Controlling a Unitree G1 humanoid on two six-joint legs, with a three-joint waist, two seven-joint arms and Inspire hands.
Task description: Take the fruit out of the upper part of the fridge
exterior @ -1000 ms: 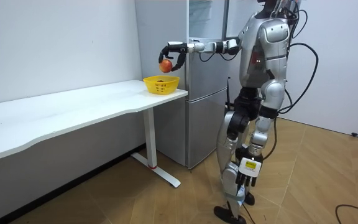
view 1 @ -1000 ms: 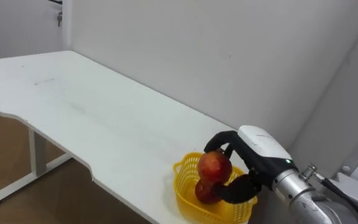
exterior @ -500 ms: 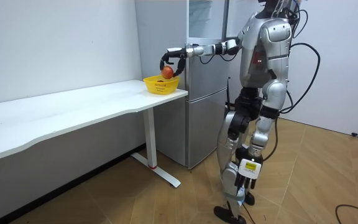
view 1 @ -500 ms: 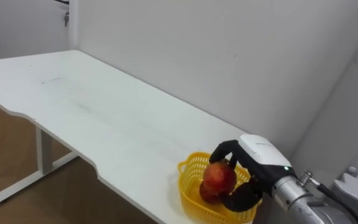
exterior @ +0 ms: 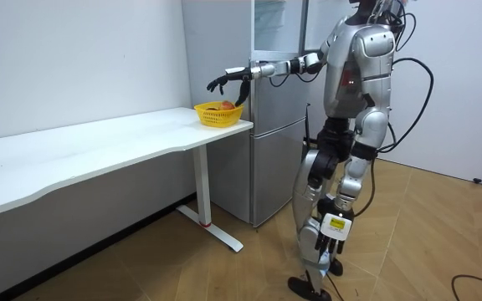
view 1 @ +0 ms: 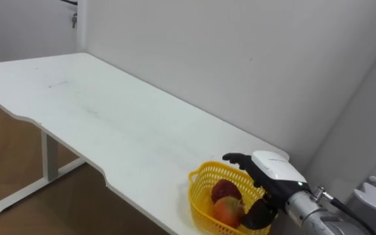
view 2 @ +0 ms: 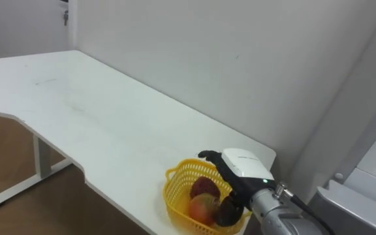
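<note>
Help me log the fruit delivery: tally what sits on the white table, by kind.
Apples: 2
Yellow basket: 1
Total: 3

Yellow lattice basket [view 1: 199, 186] on a white table [view 1: 109, 124]. Far apple [view 1: 225, 190] dark red, near apple [view 1: 228, 210] red-orange. Right hand [view 1: 271, 171] white, fingers [view 1: 235, 158] black.

White table [view 1: 109, 124] — white wall [view 1: 240, 52], wooden floor [view 1: 4, 151]

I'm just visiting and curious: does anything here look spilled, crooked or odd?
Nothing stands out. The yellow basket sits upright near the table's end, both apples inside it, the right hand open over it.
</note>
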